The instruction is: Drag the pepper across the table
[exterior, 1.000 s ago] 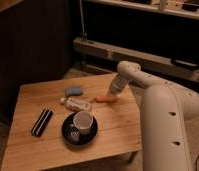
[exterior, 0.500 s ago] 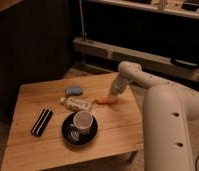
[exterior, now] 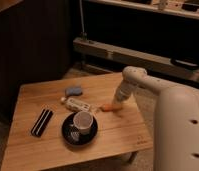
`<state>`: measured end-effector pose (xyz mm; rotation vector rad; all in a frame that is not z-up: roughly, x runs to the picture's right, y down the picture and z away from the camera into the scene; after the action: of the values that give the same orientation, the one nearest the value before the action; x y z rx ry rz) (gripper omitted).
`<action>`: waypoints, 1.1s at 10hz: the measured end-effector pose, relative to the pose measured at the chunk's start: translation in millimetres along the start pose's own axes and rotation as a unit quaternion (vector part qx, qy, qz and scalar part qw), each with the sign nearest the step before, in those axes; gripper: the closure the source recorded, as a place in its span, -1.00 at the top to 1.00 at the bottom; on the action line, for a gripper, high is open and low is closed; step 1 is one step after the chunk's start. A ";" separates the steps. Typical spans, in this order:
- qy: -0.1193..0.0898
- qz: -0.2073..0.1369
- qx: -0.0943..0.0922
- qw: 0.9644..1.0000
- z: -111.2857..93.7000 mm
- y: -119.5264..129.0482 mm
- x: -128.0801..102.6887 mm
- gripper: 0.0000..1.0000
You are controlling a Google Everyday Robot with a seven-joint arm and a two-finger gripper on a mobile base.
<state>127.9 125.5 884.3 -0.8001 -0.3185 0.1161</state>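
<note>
The pepper is a small slim orange-red thing lying on the light-brown wooden table, right of centre. My gripper is at the end of the white arm, low over the table at the pepper's right end, holding it. The white tube-shaped packet lies just left of the pepper.
A white cup stands on a black saucer at the table's front centre. A black flat bar lies at the left. A small blue-grey object lies behind the packet. My white arm body fills the right side.
The gripper and the pepper have shifted slightly toward the right and front of the table. The other objects have not moved.
</note>
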 end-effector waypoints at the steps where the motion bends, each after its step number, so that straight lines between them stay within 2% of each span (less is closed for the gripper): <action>1: 0.004 0.003 -0.007 1.000 -1.4 16.1 9.1 -0.34; 5: 0.006 0.007 -0.029 1.000 6.3 49.7 9.6 -0.34; 11: 0.008 0.005 -0.030 0.999 5.8 51.4 9.9 -0.34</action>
<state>136.4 167.3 853.4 -0.8624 -0.3043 0.1107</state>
